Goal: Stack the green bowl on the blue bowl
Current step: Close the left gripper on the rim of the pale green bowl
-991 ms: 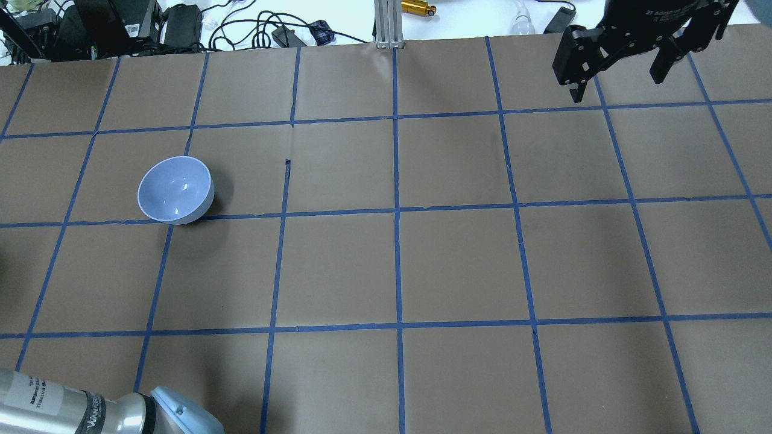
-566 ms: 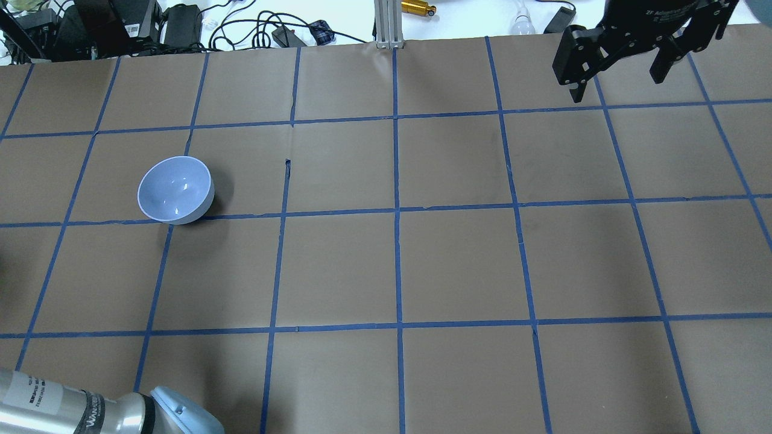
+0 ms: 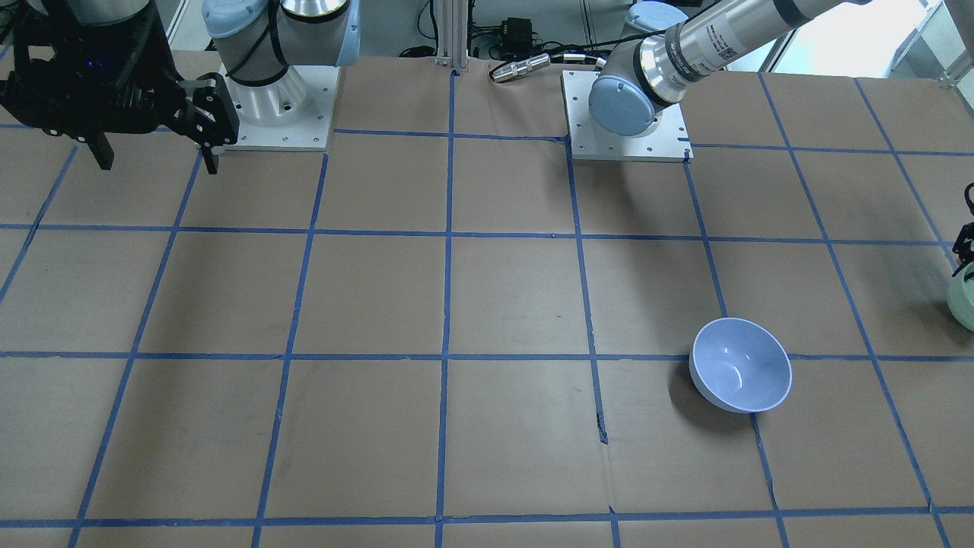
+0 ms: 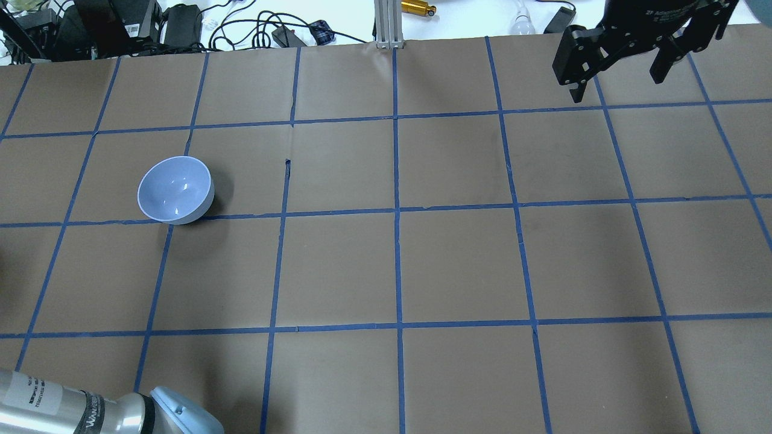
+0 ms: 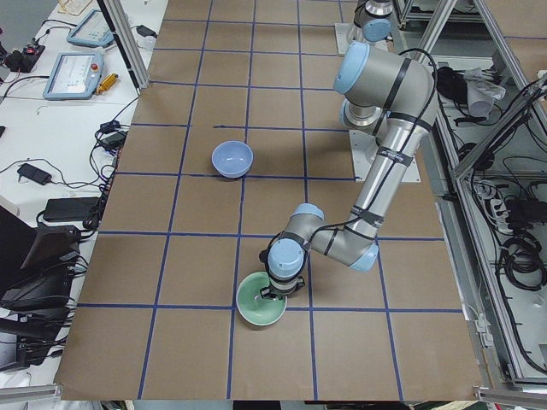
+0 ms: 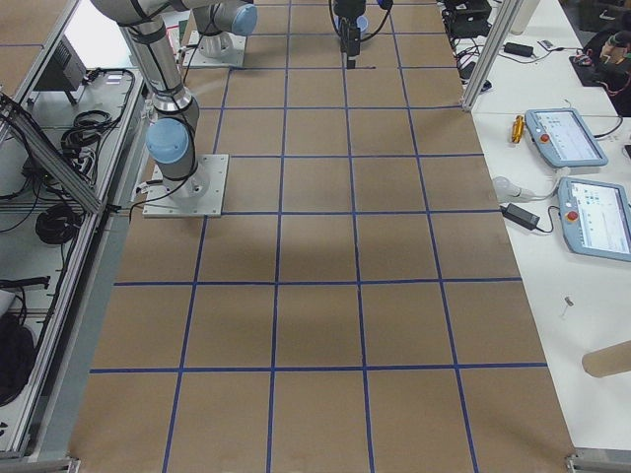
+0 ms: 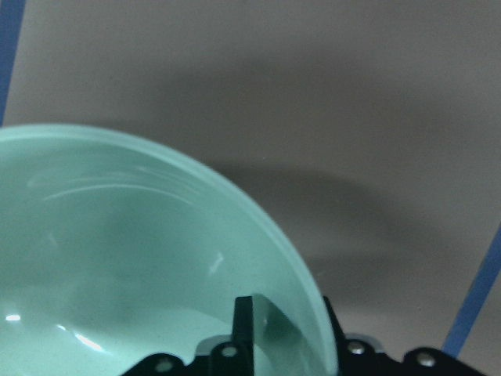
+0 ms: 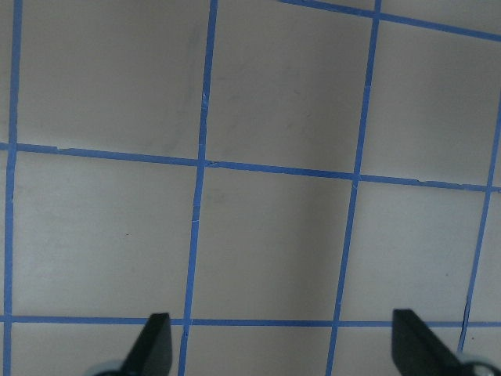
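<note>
Room for moving is wide: the table (image 4: 458, 265), brown paper crossed by a grid of blue tape, lies bare between the two bowls. The blue bowl (image 4: 175, 190) stands upright on the robot's left half, just beside a tape crossing. The green bowl (image 5: 261, 309) is well apart from it, near the table's left end, and reaches the front-facing view only as a sliver at the picture's edge.

Cables and power bricks (image 4: 265, 27) crowd the far edge, beside an aluminium post (image 4: 386, 24) and a gold cylinder (image 4: 418, 8), all off the paper.

The left arm folds low over the table, its wrist turned down onto the green bowl's rim. The left gripper (image 5: 273, 295) straddles that rim, one finger (image 7: 246, 329) inside the bowl and the other outside; whether it actually clamps the wall I cannot tell. The right gripper (image 4: 618, 84) hangs above the far right of the table with its fingers spread wide and nothing between them.
</note>
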Robot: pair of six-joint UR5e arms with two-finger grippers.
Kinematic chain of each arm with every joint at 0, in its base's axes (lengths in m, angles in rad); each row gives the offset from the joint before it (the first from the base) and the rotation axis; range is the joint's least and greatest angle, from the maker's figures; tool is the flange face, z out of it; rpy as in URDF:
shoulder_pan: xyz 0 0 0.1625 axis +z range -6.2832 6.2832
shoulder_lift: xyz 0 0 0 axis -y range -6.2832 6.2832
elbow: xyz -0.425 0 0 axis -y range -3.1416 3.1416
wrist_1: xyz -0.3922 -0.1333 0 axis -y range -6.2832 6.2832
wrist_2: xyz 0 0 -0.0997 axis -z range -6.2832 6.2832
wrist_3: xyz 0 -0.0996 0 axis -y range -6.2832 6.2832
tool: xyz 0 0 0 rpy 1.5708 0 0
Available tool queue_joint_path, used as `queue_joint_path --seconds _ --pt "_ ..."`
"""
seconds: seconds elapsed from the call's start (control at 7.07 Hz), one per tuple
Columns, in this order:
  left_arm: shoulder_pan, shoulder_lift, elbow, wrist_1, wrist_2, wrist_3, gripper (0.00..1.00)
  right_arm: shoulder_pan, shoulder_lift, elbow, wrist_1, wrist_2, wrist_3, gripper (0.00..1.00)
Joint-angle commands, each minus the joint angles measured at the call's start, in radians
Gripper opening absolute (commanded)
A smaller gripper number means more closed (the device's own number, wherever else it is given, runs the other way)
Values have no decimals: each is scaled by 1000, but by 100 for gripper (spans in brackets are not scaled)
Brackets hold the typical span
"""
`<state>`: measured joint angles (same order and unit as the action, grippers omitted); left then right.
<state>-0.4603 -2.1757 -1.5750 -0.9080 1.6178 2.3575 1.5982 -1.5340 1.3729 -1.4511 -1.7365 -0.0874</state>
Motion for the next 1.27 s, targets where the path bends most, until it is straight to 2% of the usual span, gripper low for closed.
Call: queue_joint_path --seconds 0.0,0.85,1.13 --pt "0 10 -5 -2 7 0 0 0 0 0 0 0 0 100" --pt "-1 51 -11 -15 5 -3 0 0 0 0 0 0 0 100" --pt "-35 111 -8 -104 8 -26 0 -1 0 0 0 0 0 100"
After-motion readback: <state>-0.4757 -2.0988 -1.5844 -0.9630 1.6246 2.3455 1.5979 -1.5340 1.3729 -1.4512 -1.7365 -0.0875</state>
